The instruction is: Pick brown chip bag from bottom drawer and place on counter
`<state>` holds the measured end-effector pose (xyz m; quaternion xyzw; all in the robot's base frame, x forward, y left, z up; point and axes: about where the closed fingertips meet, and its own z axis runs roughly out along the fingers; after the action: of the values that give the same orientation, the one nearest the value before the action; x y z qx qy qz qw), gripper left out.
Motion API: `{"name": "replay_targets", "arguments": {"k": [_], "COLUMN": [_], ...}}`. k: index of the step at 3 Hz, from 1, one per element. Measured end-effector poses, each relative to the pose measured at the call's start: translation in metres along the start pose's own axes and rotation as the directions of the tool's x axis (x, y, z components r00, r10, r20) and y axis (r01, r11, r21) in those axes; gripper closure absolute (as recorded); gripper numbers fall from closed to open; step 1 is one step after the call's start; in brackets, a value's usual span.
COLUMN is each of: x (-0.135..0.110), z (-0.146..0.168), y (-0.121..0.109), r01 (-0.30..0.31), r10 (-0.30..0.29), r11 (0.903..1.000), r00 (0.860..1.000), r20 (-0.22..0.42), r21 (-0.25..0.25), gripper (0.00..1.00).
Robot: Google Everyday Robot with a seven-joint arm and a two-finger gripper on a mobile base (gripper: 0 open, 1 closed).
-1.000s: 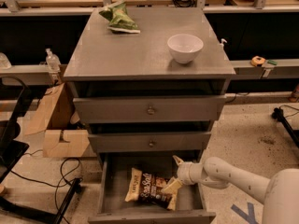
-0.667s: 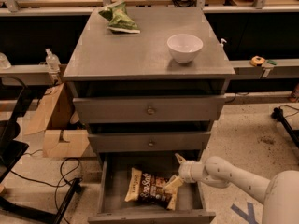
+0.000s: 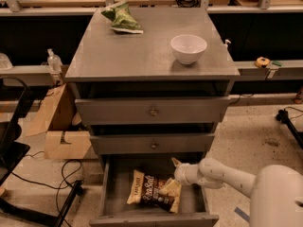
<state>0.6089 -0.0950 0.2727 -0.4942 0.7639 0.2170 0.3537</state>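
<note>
The brown chip bag (image 3: 152, 191) lies flat in the open bottom drawer (image 3: 154, 218), dark brown with cream ends and white lettering. My gripper (image 3: 173, 175) reaches into the drawer from the right, just above the bag's right end. It is open, with one finger pointing up and the other down by the bag's cream end. The white arm (image 3: 222, 175) runs off to the lower right. The counter (image 3: 142, 51) is the grey top of the cabinet.
A white bowl (image 3: 188, 48) stands at the counter's right and a green chip bag (image 3: 122, 19) at its back left. Two shallower knobbed drawers (image 3: 152, 111) jut out slightly above the bottom one. Cardboard boxes (image 3: 61, 131) and cables lie on the floor at left.
The gripper has edged slightly left over the bag's right end. The bag has not moved.
</note>
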Motion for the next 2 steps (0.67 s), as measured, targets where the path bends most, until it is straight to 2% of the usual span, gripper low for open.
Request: {"name": "replay_targets", "arguments": {"k": [2], "x": [0.026], "z": [0.102], "y": [0.026], "r01": [-0.01], "r10": [0.005], "r11": [0.9984], "r00": [0.997], "r20": [-0.077], "r21": [-0.056], "gripper": [0.0]}}
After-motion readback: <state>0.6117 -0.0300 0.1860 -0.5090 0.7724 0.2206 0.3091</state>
